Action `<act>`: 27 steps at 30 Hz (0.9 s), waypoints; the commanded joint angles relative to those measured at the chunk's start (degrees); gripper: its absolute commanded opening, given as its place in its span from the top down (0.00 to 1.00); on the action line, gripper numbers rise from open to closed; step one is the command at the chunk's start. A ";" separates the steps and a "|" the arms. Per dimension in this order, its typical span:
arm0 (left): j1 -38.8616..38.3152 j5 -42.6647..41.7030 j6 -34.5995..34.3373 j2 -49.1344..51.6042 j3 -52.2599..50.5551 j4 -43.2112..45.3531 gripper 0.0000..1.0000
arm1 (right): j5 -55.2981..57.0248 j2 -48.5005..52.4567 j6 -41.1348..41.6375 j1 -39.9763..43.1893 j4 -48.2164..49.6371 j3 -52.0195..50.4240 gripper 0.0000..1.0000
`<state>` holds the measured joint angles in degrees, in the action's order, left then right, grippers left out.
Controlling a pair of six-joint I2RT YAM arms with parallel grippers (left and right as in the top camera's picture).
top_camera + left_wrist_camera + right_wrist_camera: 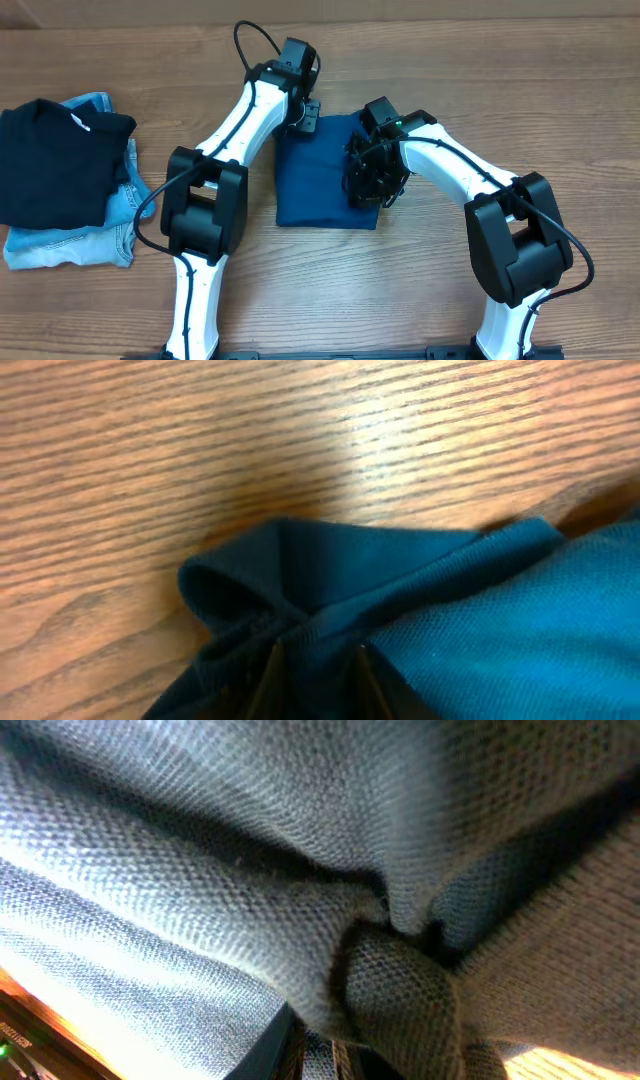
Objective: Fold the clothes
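The teal-blue garment (315, 175) lies folded into a rough rectangle at the middle of the wooden table. My left gripper (305, 122) is at its far left corner, part open just over a bunched fold of the cloth (480, 610), which is not held between the fingers (318, 660). My right gripper (365, 185) is on the garment's right edge. In the right wrist view the fabric (200, 870) fills the frame and is gathered into the fingers (340, 1055), which are shut on it. Most of the right side of the garment is hidden under the right arm.
A folded black garment (55, 160) lies on light blue jeans (70, 245) at the table's left edge. Bare wood (420, 290) surrounds the teal garment.
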<state>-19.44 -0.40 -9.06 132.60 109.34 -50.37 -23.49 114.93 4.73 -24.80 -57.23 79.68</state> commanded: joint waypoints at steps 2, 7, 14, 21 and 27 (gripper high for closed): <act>5.44 -7.50 -1.01 -2.32 14.45 -11.17 0.68 | 1.66 0.50 0.00 -0.20 -0.09 -0.22 0.91; 9.44 -30.16 6.86 -4.31 23.67 -25.46 0.68 | 3.28 0.50 0.00 -0.20 -0.26 -0.22 0.91; 10.10 -52.13 17.79 -3.69 5.84 -22.49 0.77 | 3.28 0.50 0.00 -0.20 -0.09 -0.22 0.91; 10.10 -54.73 20.83 -3.50 -13.55 -9.16 0.66 | 3.26 0.50 0.02 -0.20 -0.13 -0.22 0.91; 14.73 -30.36 4.35 -3.48 -23.02 -1.75 0.69 | 3.28 0.50 0.00 -0.20 -0.48 -0.22 0.90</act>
<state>-8.14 -49.21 4.56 128.68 89.76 -52.14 -20.56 114.93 4.71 -24.80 -57.89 79.68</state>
